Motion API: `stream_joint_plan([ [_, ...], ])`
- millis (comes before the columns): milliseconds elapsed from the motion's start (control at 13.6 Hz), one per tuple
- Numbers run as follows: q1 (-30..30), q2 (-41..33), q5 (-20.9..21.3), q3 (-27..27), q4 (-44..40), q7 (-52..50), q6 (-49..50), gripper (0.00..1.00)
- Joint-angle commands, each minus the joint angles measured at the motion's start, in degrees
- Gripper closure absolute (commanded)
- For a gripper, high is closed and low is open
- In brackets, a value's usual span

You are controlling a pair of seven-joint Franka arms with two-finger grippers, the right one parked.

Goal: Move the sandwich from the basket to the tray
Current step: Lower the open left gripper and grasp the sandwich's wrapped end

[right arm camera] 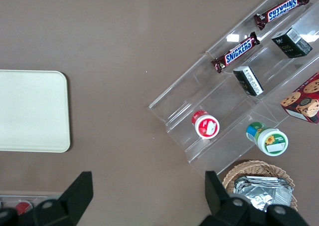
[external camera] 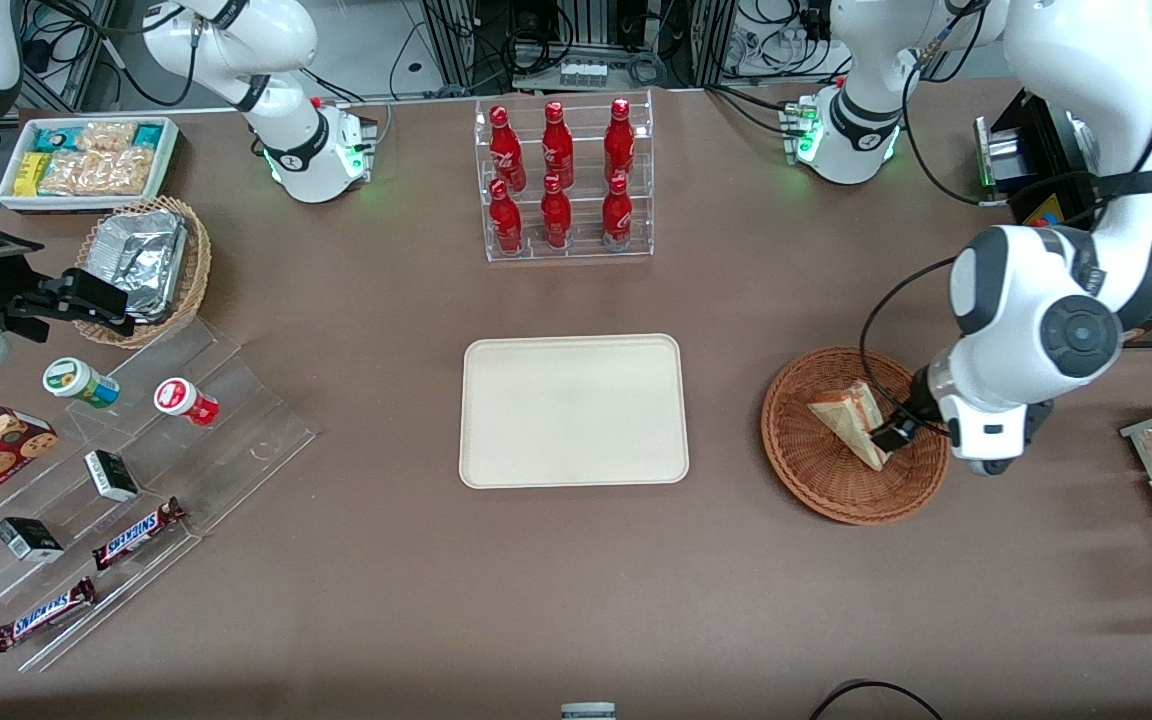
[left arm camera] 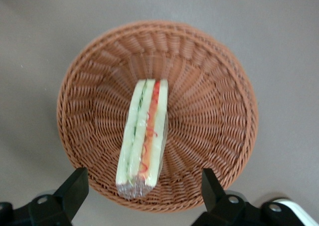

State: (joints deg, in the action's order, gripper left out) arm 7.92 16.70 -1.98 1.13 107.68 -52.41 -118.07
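Jaws spread wide and empty, the gripper (left arm camera: 144,196) hangs above the sandwich (left arm camera: 143,138), which stands on edge, filling up, in the basket (left arm camera: 219,86) at right of the front view, tray (external camera: 574,410) bare at centre.

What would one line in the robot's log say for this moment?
phase: pre-grasp | end effector: open, over basket, fingers well above sandwich | sandwich: in basket, not lifted | tray: no sandwich on it
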Motion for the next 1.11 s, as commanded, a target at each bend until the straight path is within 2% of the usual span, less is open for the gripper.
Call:
stream_joint_plan([
  [0, 1.3, -1.3, 0.0, -0.6, 4.9, -1.3, -3.6, 0.00],
  [590, 1.6, -0.8, 1.4, -0.5, 9.2, -1.5, -7.6, 0.00],
  [1033, 2.9, 2.0, 1.6, -0.6, 9.4, -1.9, -9.5, 0.00],
])
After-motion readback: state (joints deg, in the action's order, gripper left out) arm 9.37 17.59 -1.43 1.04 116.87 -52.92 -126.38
